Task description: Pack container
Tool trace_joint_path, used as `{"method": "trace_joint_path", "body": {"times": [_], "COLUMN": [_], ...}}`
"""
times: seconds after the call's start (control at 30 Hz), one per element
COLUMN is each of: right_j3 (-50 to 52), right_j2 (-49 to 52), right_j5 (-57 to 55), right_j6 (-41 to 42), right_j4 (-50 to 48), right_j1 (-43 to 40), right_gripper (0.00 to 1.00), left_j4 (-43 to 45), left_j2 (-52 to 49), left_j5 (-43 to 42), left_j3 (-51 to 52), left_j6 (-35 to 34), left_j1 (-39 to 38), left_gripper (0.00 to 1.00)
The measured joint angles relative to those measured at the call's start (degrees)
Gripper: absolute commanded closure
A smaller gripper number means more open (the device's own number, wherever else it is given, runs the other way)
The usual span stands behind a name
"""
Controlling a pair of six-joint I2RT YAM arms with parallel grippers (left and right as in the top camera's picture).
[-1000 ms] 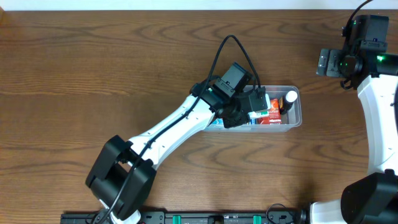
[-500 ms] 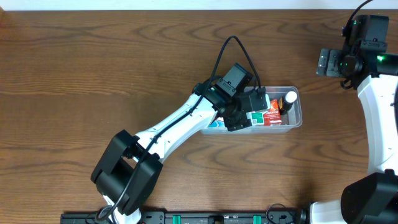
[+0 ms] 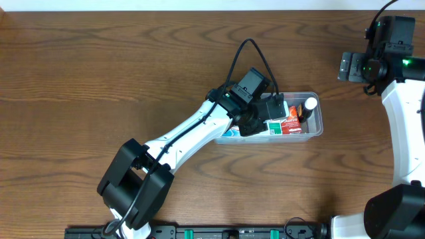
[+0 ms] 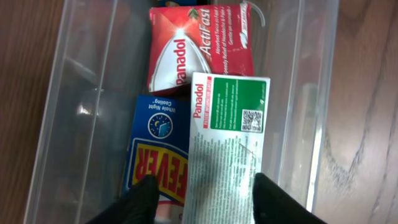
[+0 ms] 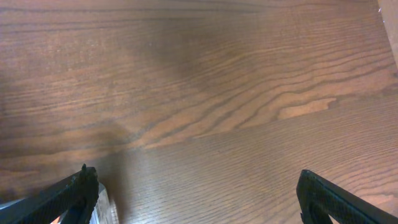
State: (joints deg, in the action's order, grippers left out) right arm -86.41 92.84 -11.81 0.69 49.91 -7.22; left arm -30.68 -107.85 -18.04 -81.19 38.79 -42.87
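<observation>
Table (image 3: 99, 66): dark wood grain, filling the whole view from above.
Left arm (image 3: 192, 133): white, stretched from the near edge up and to the right, its black wrist over the left half of the container (image 3: 317, 127).
Right arm (image 3: 406, 119): white, running along the right edge, its head up at the far right corner, well apart from the container.
Container: clear tub with rounded corners, lying lengthwise just right of the table's middle, flat on the wood, packs inside.
Left gripper (image 4: 205, 182): down inside the container, its black fingers (image 4: 144, 196) closed in on the two long sides of the green box (image 4: 227, 143), which it has hold of.
Right gripper (image 5: 194, 174): spread as wide as it goes, nothing between its fingers, bare table beneath.
Green box: white and green Panadol pack, overlapping the blue box (image 4: 152, 155) and the near edge of the red packet (image 4: 193, 50). I cannot tell whether it rests on them or hangs just clear.
Red packet: Panadol ActiFast, lying flat past the green box.
Blue box: flat on the tub floor, "FEVER" in big letters, partly covered.
Bottle (image 3: 309, 104): small, white-capped, at the container's right end.
</observation>
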Motion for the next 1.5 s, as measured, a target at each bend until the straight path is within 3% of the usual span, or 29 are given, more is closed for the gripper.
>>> {"method": "trace_joint_path", "body": {"times": [0.23, 0.47, 0.77, 1.1, 1.27, 1.5], "right_j3": [0.00, 0.00, 0.00, 0.00, 0.00, 0.00], "right_j2": [0.00, 0.00, 0.00, 0.00, 0.00, 0.00], "right_j5": [0.00, 0.02, 0.00, 0.00, 0.00, 0.00], "right_j6": [0.00, 0.00, 0.00, 0.00, 0.00, 0.00], "right_j4": [-0.02, -0.02, -0.02, 0.00, -0.02, 0.00], "right_j1": [0.00, 0.00, 0.00, 0.00, 0.00, 0.00], "right_gripper": [0.01, 0.01, 0.01, 0.01, 0.01, 0.01], "left_j4": [-0.31, -4.02, -7.74, -7.89, -8.72, -13.79], "left_j2": [9.64, 31.26, 54.10, 79.38, 89.53, 95.32], "left_j5": [4.50, 7.45, 8.70, 23.54, 28.24, 30.27], "left_j3": [0.00, -0.22, 1.68, 14.45, 20.11, 28.22], "left_j6": [-9.55, -22.12, -29.33, -39.23, -42.14, -44.33], "left_j1": [2.36, 15.43, 17.88, 17.92, 17.92, 17.92], "left_gripper": [0.51, 0.43, 0.20, 0.00, 0.02, 0.02]}}
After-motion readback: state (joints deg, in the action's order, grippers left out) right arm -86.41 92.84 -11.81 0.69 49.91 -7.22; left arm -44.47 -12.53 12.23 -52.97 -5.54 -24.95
